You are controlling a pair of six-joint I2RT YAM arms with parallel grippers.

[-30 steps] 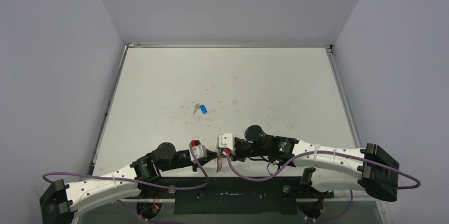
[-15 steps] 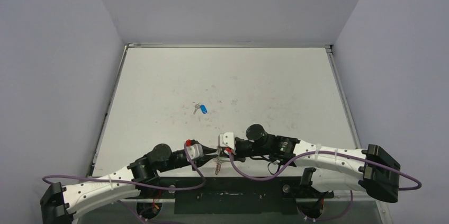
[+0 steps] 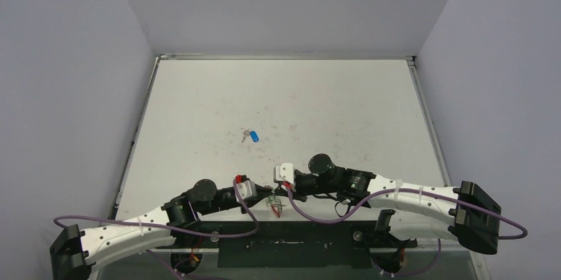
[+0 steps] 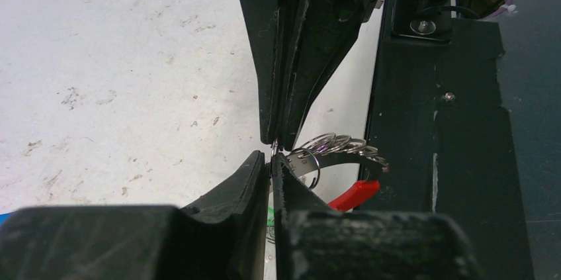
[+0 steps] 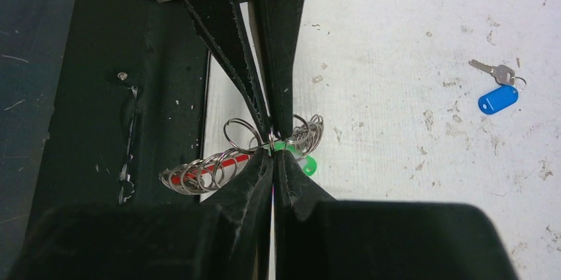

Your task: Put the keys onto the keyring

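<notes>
Meeting tip-to-tip: keyring (image 5: 198,174) pinched by right gripper (image 5: 272,154), prob clamped by left gripper (image 4: 271,161) too, view's cramped.

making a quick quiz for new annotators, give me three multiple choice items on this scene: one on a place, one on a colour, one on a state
1. Where is the blue key?
A) lying on the table, apart from the keyring
B) threaded on the keyring
C) hanging off the table's edge

2. What colour is the keyring's sleeve?
A) yellow
B) red
C) black

3. How is the right pincer?
A) wide open
B) shut on the keyring
C) shut on the blue key

Key: 1 A, it lies alone mid-table; 2 B, a red section shows on the coil; 3 B, its fingers meet on the wire.
</notes>
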